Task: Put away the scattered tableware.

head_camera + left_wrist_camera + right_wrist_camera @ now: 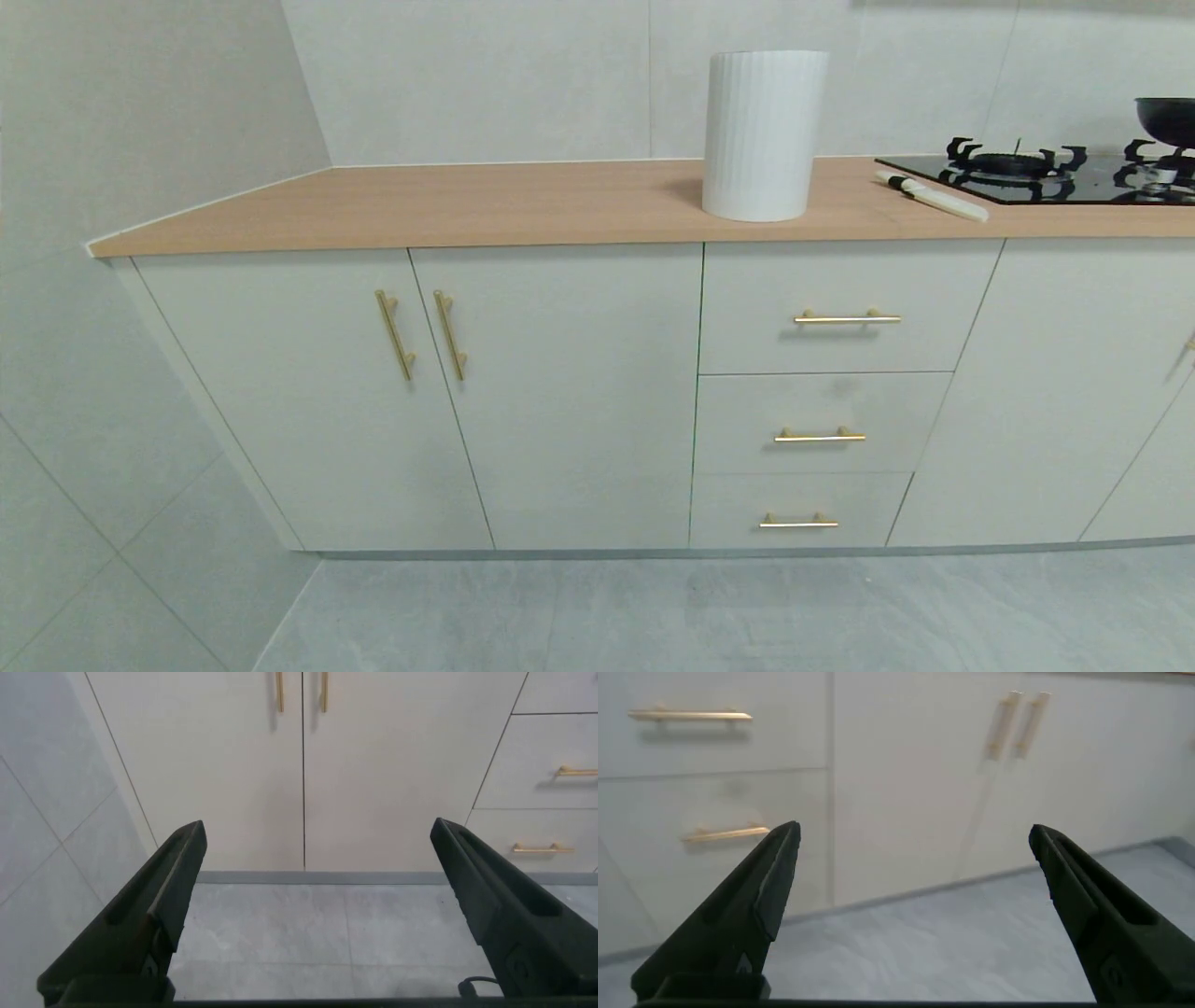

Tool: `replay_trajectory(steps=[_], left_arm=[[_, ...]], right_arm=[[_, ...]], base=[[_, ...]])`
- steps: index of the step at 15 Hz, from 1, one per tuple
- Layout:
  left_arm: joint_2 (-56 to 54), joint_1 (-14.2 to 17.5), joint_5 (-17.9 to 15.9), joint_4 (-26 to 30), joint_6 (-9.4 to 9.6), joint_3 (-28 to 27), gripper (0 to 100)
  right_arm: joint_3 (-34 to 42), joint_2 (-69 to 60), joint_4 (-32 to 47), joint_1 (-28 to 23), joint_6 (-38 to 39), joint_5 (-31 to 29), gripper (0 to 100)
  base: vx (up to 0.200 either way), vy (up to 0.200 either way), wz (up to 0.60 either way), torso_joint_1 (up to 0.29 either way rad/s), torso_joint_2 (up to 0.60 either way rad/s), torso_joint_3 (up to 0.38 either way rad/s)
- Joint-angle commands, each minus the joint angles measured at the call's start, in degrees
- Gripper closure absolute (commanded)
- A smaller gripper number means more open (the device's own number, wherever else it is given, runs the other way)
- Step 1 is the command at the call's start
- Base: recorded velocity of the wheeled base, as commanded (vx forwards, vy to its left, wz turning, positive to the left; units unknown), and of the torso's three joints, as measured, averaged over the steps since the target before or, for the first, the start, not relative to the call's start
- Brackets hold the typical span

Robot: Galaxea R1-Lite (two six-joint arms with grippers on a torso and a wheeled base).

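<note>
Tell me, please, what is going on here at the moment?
Nothing is being handled yet. The left gripper and right gripper hang low before the shut cabinet doors and drawers, jaws wide open and empty. On the wooden counter stand a white ribbed container and, beside the hob, a pale utensil lying flat, not yet put away.

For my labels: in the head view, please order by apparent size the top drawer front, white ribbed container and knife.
Largest to smallest:
top drawer front
white ribbed container
knife, clearly smallest
</note>
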Motion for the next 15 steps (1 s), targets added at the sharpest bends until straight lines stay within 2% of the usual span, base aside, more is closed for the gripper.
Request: replay_trajectory(steps=[1, 3, 4, 7, 8, 11, 15], left_arm=[[0.00, 0.02, 0.02, -0.01, -0.01, 0.00, 0], [0.00, 0.02, 0.02, -0.01, -0.01, 0.00, 0], [0.00, 0.02, 0.02, -0.01, -0.01, 0.00, 0], [0.00, -0.06, 0.02, -0.01, -0.01, 0.00, 0], [0.00, 0.02, 0.02, -0.01, -0.01, 0.00, 0], [0.00, 0.02, 0.02, -0.01, -0.01, 0.00, 0], [0.00, -0.06, 0.02, -0.01, -0.01, 0.00, 0]], right_arm=[[0.66, -13.02, 2.24, -2.40, -0.26, 7.11, 0], [3.74, -16.09, 2.33, -3.80, -0.17, 11.50, 0], [7.61, -16.09, 2.07, -3.80, 0.27, 14.67, 0], [12.97, -16.09, 1.72, -3.80, 6.33, 20.29, 0], [15.34, -16.09, 1.72, -3.80, 9.50, 25.83, 0], [16.31, -16.09, 5.76, -3.80, 9.59, 27.50, 0], [16.40, -16.09, 5.06, -3.80, 9.85, 27.41, 0]], base=[[0.000, 0.000, 0.00, 0.000, 0.00, 0.000], [0.000, 0.000, 0.00, 0.000, 0.00, 0.000], [0.000, 0.000, 0.00, 0.000, 0.00, 0.000], [0.000, 0.000, 0.00, 0.000, 0.00, 0.000], [0.000, 0.000, 0.00, 0.000, 0.00, 0.000], [0.000, 0.000, 0.00, 0.000, 0.00, 0.000], [0.000, 0.000, 0.00, 0.000, 0.00, 0.000]])
